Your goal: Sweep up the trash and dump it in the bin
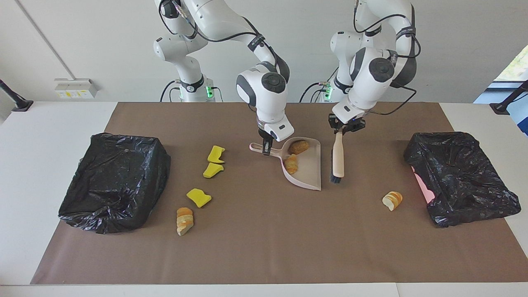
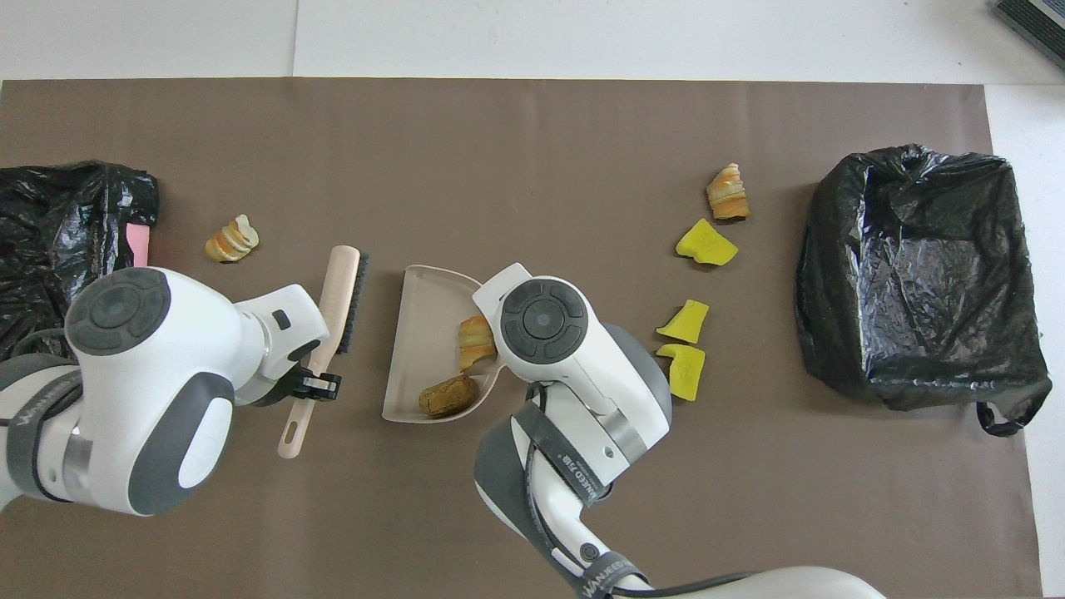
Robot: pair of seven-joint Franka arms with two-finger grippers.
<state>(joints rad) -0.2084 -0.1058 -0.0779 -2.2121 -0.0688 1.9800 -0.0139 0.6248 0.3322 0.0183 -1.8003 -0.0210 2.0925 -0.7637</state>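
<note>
A white table (image 1: 53, 123) carries a brown mat (image 1: 264, 247); on it lie two black-lined bins (image 1: 113, 181), a dustpan (image 1: 307, 171), and scattered scraps (image 1: 199, 197).

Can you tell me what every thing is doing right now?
Dustpan: on the mat, handle gripped by the shut right pincer.
Brush: held by the shut left pincer, beside the dustpan.
Two bread pieces: in the dustpan.
Two other bread pieces: loose on the mat.
Three yellow chunks: loose on the mat.
Two bins: black-lined, open.
</note>
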